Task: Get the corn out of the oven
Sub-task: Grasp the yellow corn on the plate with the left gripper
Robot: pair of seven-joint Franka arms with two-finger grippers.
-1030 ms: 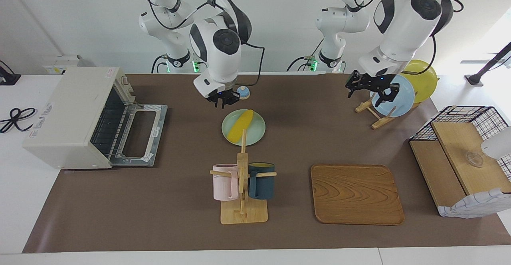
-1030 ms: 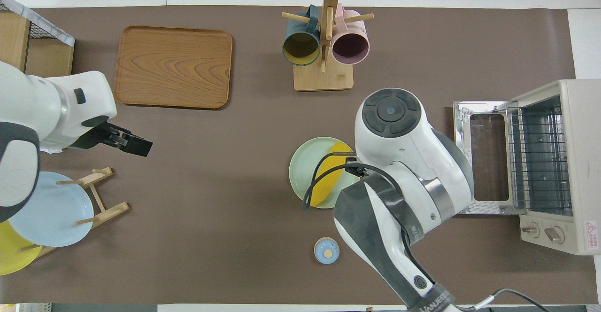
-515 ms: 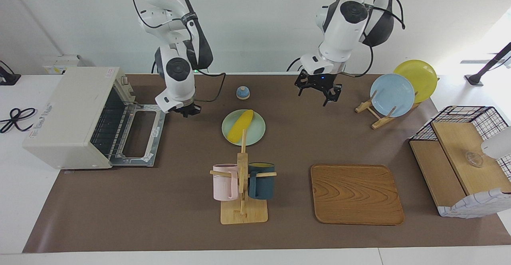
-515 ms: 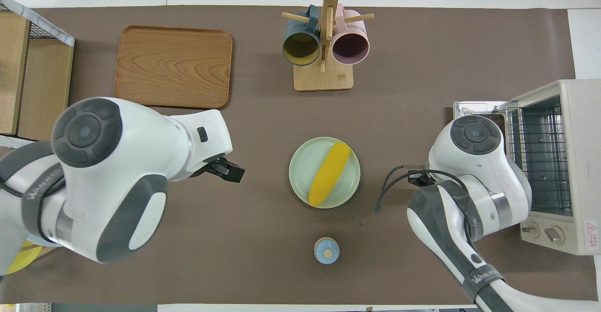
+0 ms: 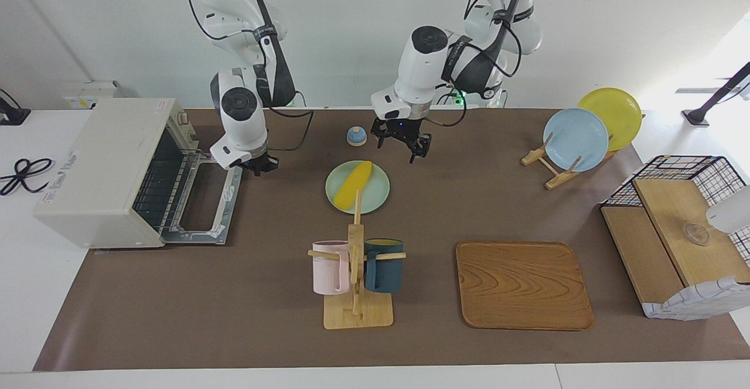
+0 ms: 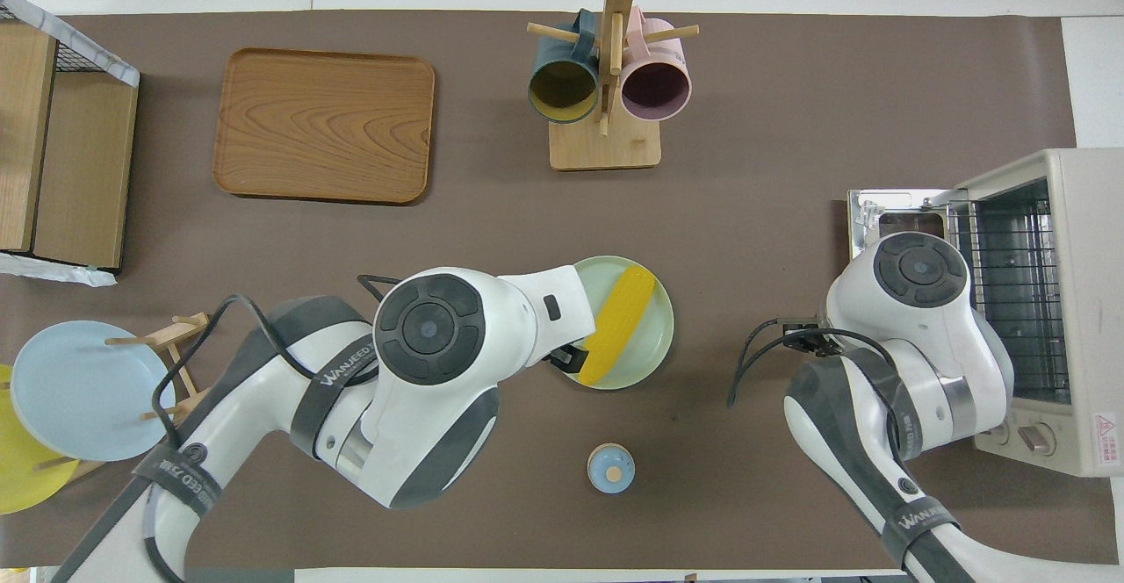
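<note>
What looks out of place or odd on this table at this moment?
Nothing is spilled or damaged. The oven stands with its door folded down flat and only a bare rack inside; the corn lies on the green plate, not in the oven.

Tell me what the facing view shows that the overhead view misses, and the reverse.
The facing view shows both grippers more fully: the left gripper open above the table beside the green plate, the right gripper shut above the oven's lowered door. Only the overhead view looks down into the mugs. Both show the corn lying on the green plate and the oven open.
</note>
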